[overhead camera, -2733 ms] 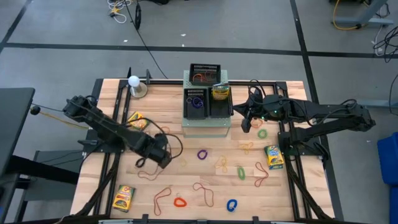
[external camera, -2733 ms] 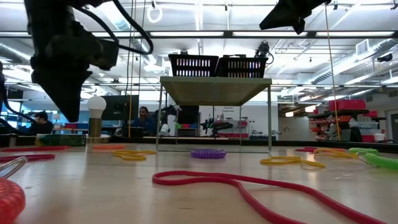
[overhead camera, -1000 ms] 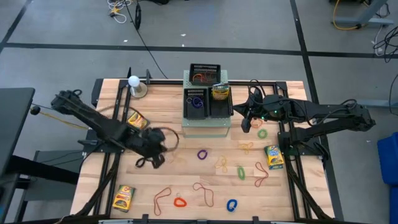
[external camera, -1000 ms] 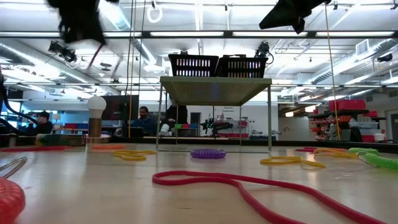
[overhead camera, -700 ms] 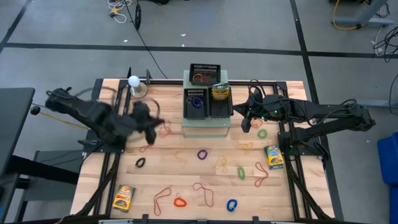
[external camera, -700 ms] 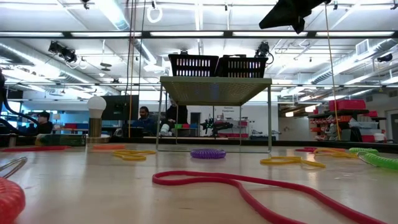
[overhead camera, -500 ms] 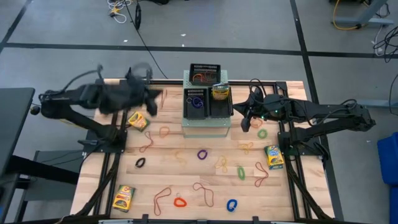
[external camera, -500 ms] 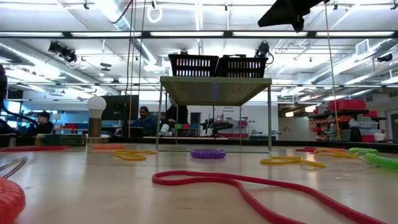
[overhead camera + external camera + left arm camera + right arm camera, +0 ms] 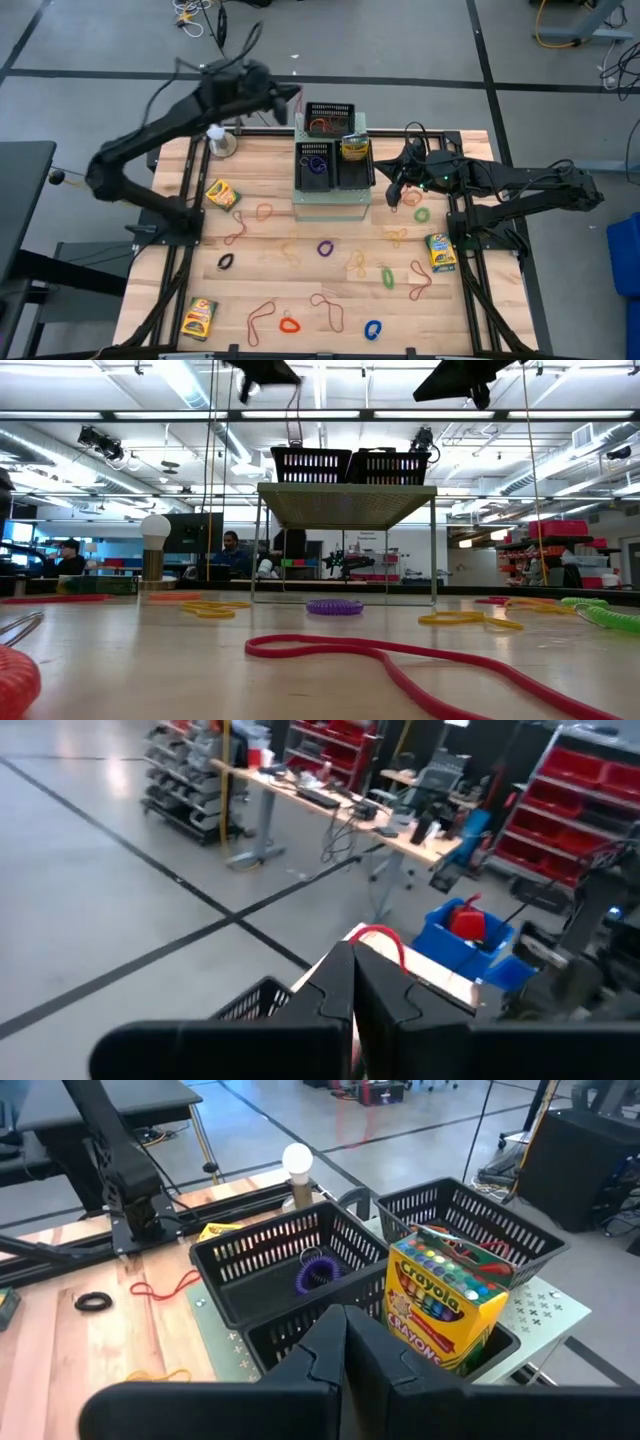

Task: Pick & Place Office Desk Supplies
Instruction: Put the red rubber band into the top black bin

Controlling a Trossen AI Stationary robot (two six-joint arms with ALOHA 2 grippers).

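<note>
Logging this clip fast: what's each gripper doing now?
Left gripper: shut on a red rubber band, raised near the back tray.
Right gripper: shut, empty, beside the trays.

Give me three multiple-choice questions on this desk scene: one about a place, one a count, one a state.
1. Where does the upright yellow-green crayon box stand?
A. In a black mesh tray on the pale-green perforated box
B. On the floor
C. In the right hand

2. How many flat yellow-green crayon boxes lie on the wooden table?
A. One
B. Three
C. Five

3. What state is the left hand in?
A. Open and empty
B. Shut on a crayon box
C. Shut on a thin red rubber band

Answers: 1 A, the right wrist view shows it inside the tray. 2 B, the high view shows two on the left side and one on the right. 3 C, the band dangles from the closed fingers in the low view.
</note>
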